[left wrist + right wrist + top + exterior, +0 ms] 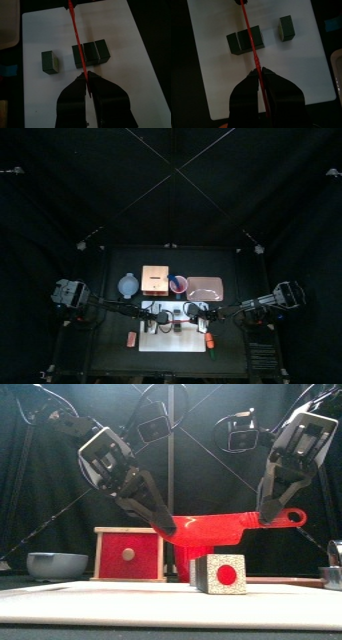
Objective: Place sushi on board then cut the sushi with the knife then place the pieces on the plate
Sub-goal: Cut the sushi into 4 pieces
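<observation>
red knife (221,528) aloft, sushi (97,52) (one block apart)

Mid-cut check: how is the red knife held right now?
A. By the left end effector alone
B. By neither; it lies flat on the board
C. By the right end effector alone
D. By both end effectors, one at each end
D: the front view shows the left end effector and the right end effector each clamped on one end of the red knife, which spans over the sushi roll.

Pincer (85,76) grips knife (73,30) over sushi (97,52) (1 piece (49,62) apart).
</observation>
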